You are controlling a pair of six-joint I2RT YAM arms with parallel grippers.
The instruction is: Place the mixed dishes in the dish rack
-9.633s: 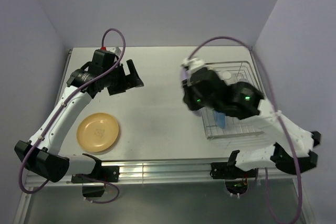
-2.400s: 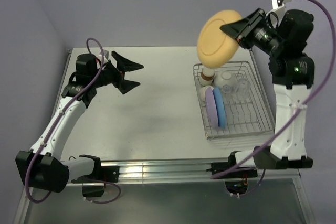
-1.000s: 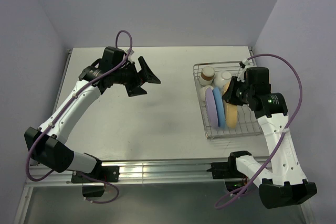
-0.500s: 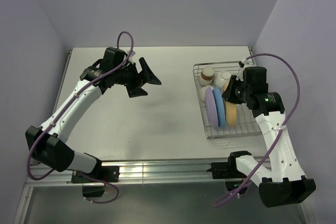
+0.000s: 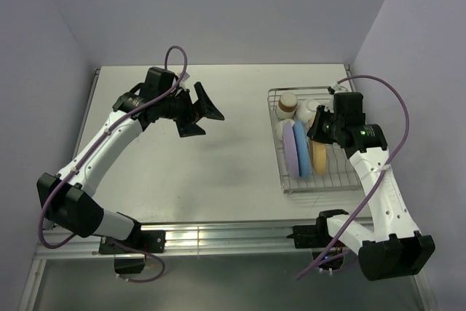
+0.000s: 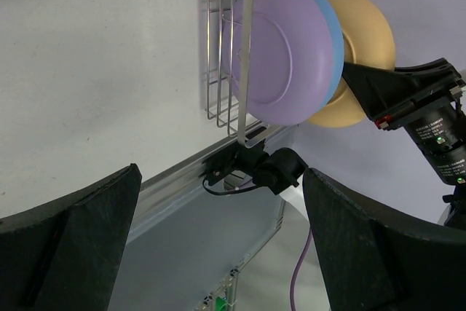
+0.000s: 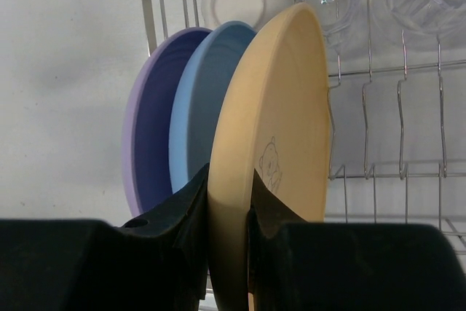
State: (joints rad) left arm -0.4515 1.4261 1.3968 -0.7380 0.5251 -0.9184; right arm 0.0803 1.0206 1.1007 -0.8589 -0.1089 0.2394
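Gripping the yellow plate (image 7: 280, 114) by its rim, the right end effector (image 7: 228, 196) holds it upright in the rack (image 5: 342, 174), at 3 o'clock on the desk (image 5: 218, 172), beside the blue plate (image 7: 200, 107). Left end effector (image 5: 212, 122) stands wide.

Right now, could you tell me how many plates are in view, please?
3, all standing on edge in the dish rack: purple plate leftmost, blue plate next, orange-yellow plate beside it, its rim pinched by the right gripper. None seems hidden.

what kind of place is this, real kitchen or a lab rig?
Probably a lab test cell, not a kitchen: plain walls box in a table, two robot arms are bolted along its near edge, and a dish rack holds plates.
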